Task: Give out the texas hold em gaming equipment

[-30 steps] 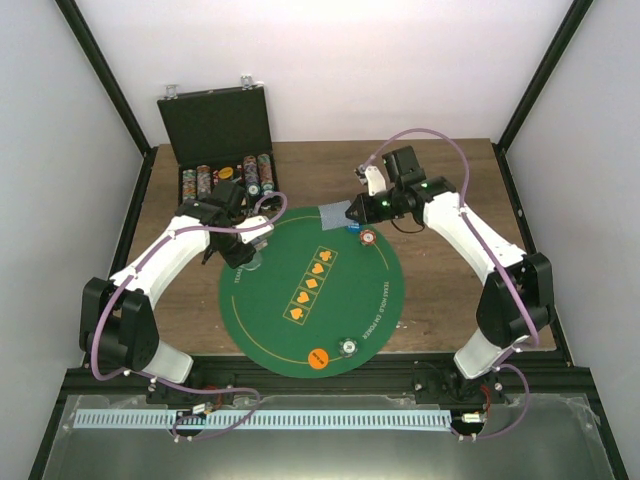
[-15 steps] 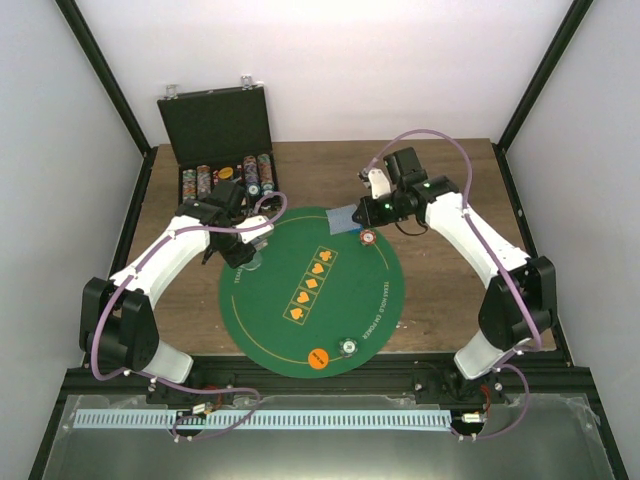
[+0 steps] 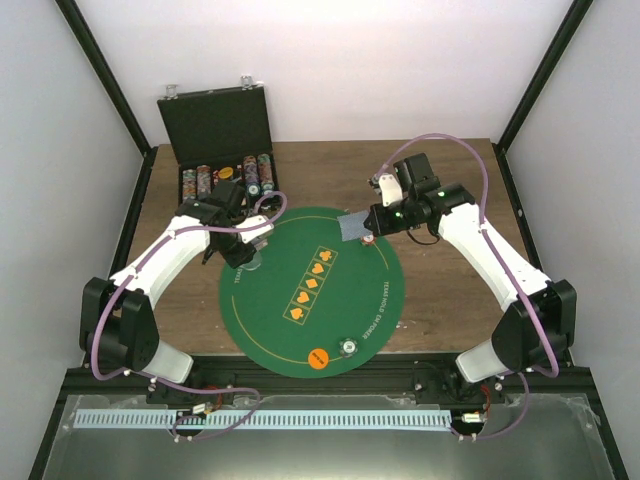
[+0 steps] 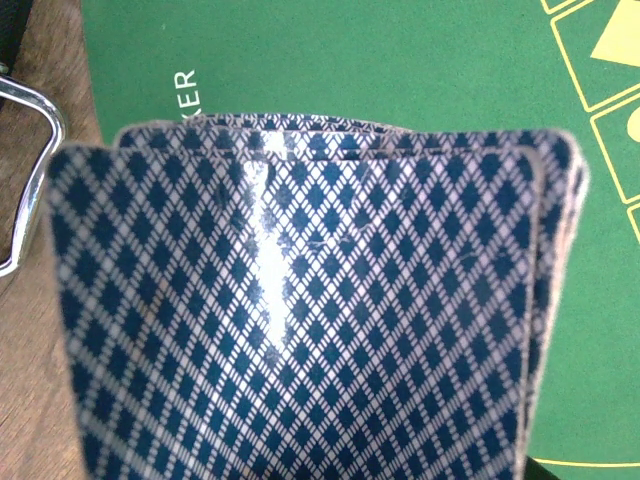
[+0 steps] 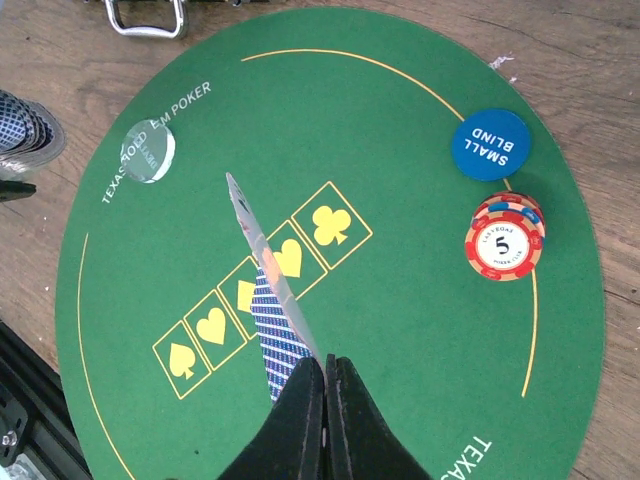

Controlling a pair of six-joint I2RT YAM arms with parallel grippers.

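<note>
My left gripper (image 3: 242,252) hangs over the left rim of the green mat (image 3: 330,310), shut on a fanned stack of playing cards (image 4: 300,320). Their blue diamond backs fill the left wrist view and hide the fingers. Above the mat's far part, my right gripper (image 5: 325,366) is shut on playing cards (image 5: 274,322), one seen edge-on and one showing its blue back. On the mat lie a clear disc (image 5: 147,151), a blue "small blind" disc (image 5: 490,144), a red-and-white chip stack (image 5: 505,238), an orange disc (image 3: 319,358) and a silvery chip (image 3: 348,346).
An open black case (image 3: 213,122) stands at the back left, with rows of chips (image 3: 228,180) in its tray. Its metal handle (image 5: 146,18) lies close to the mat's far edge. Bare wooden table (image 3: 450,290) borders the mat on the right.
My right gripper has shifted right and a little nearer with its cards, now over the red-and-white chip stack in the top view. The left arm has stayed still.
</note>
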